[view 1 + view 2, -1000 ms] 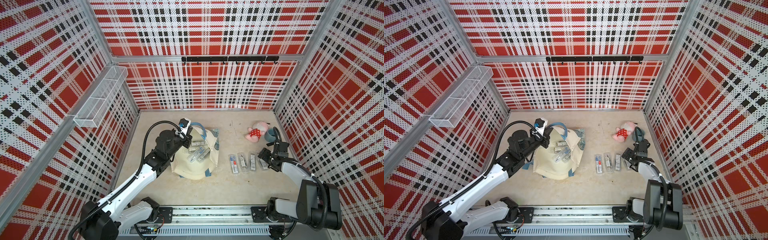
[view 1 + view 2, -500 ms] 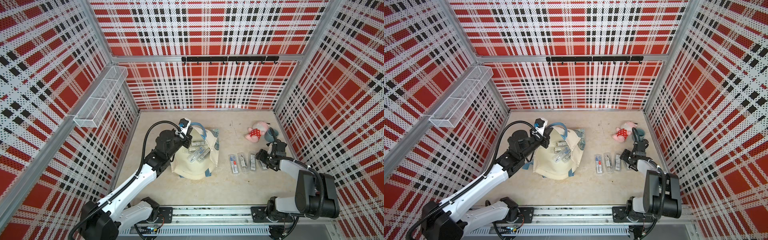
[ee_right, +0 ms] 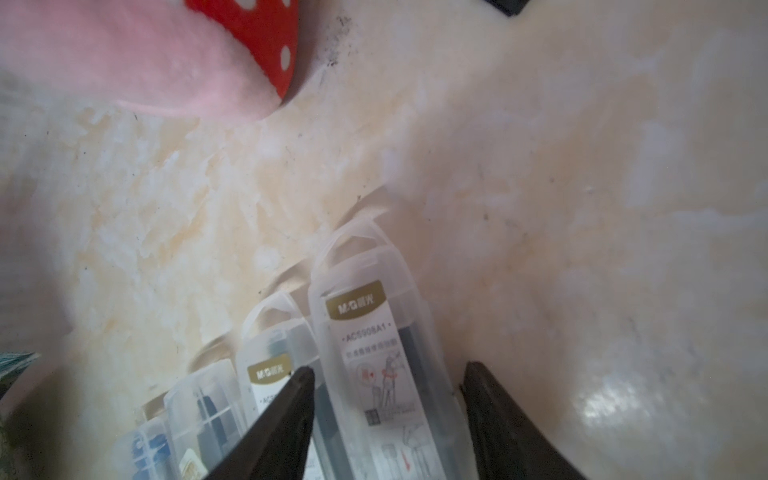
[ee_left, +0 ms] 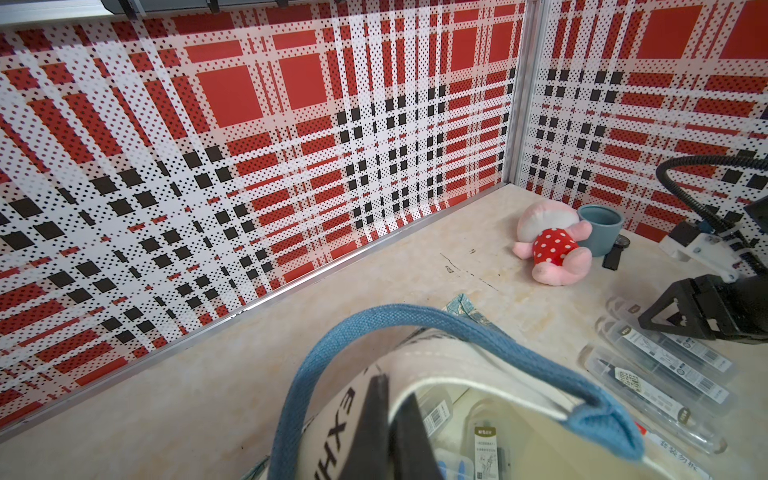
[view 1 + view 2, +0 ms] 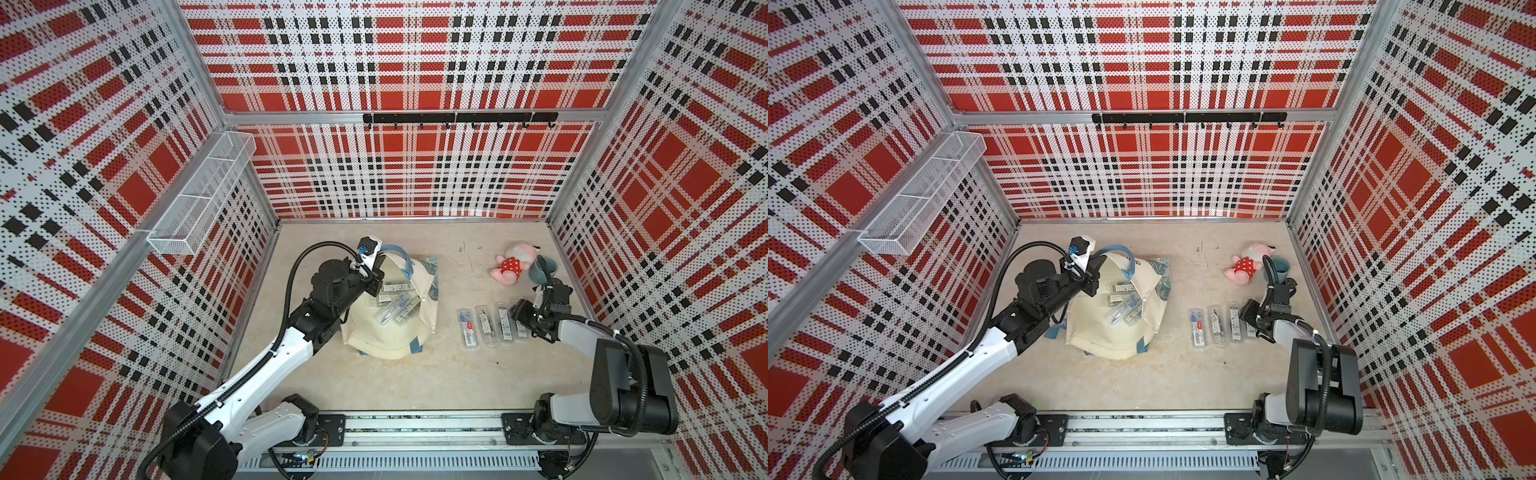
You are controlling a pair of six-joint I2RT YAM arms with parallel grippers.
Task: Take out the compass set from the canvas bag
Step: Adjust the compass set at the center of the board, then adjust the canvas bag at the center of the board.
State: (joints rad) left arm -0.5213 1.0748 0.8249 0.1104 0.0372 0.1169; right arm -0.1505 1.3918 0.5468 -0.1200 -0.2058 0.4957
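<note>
The cream canvas bag [image 5: 390, 338] [image 5: 1113, 338] lies open on the table, blue handle [image 4: 332, 345] arched up. Several clear compass set cases [image 5: 392, 305] [image 4: 484, 440] rest inside it. My left gripper [image 4: 392, 388] [image 5: 376, 281] is shut on the bag's rim and holds the mouth up. To the right, more compass set cases [image 5: 485, 326] [image 5: 1216, 326] lie in a row on the table. My right gripper [image 3: 388, 368] [image 5: 524, 316] is open and low over the row's end case [image 3: 374, 345], one finger on each side; a sliver of table shows beside one finger [image 3: 494, 415].
A pink plush toy [image 5: 509, 266] and a blue cup [image 5: 540, 270] sit at the back right, just behind my right arm, with a small black item [image 4: 615, 253] by the cup. A wire basket [image 5: 199, 199] hangs on the left wall, a hook rail [image 5: 459, 118] on the back wall.
My right gripper has slid left onto the end case of the row, and its jaws have narrowed around it. The left arm and the bag have stayed still.
</note>
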